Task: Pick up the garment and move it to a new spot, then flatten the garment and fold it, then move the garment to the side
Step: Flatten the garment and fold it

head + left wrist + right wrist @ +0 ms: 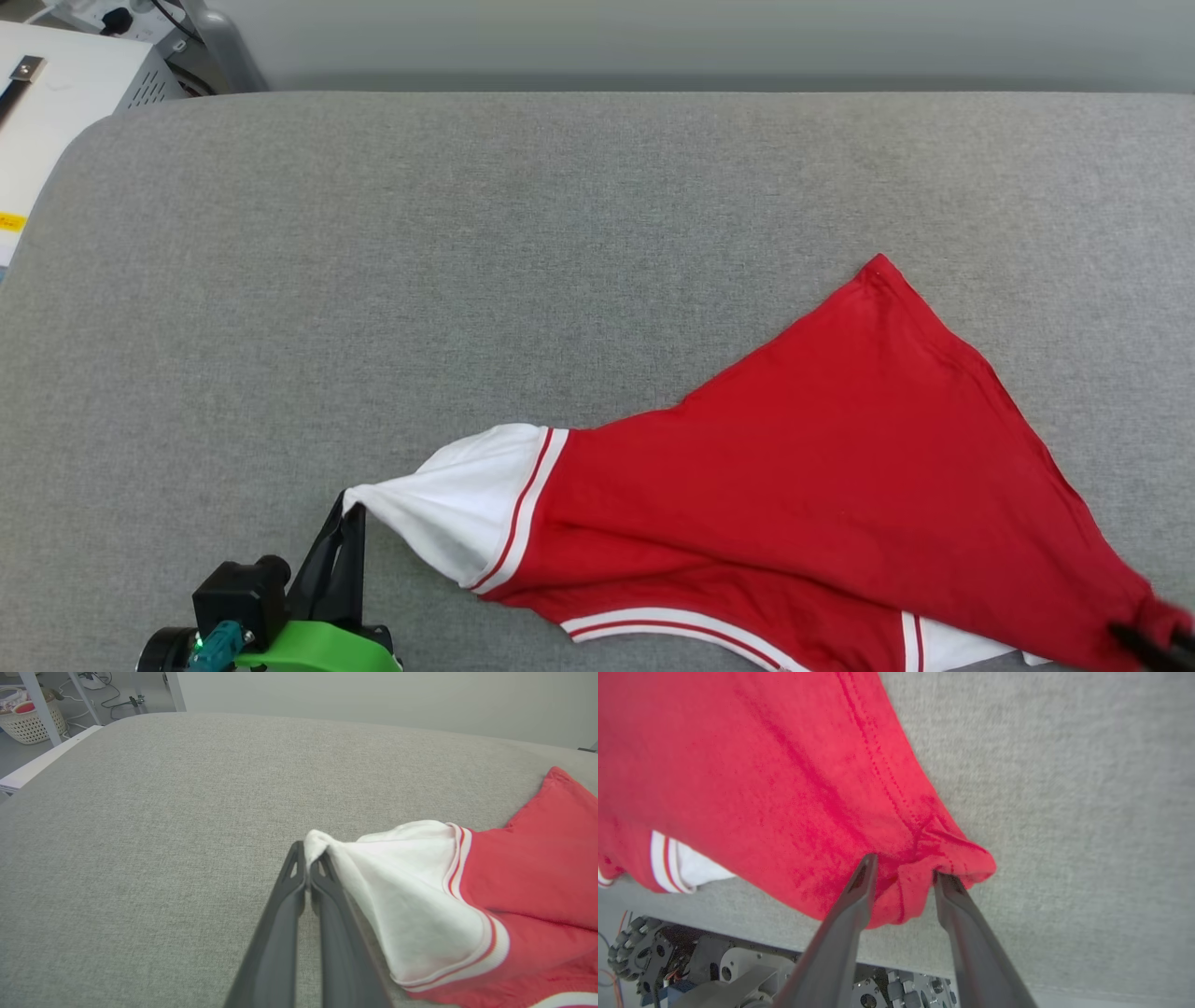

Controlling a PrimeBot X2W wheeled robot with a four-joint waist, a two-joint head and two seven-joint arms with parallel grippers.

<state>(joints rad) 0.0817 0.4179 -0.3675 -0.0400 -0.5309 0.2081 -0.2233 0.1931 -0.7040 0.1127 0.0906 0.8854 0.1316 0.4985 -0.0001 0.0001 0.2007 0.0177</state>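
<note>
The red garment (pixel 822 467) with white sleeves lies spread across the near right of the grey padded table (pixel 467 233), pulled into a fan between my two grippers. My left gripper (pixel 347 509) is shut on the tip of a white sleeve (pixel 402 886), holding it in a raised peak just above the table; in the left wrist view this gripper (pixel 308 858) pinches the cloth at its fingertips. My right gripper (pixel 906 870) is letting go of a bunched red hem corner (pixel 924 858) between its fingers near the table's front edge, and shows dark at the head view's lower right (pixel 1153 639). The letters and number are hidden.
A white cabinet (pixel 56 103) stands past the table's far left corner. A wicker basket (pixel 30 723) sits on the floor beyond the table. The robot's base (pixel 714 961) shows below the table's front edge. The table's left and far parts are bare grey cloth.
</note>
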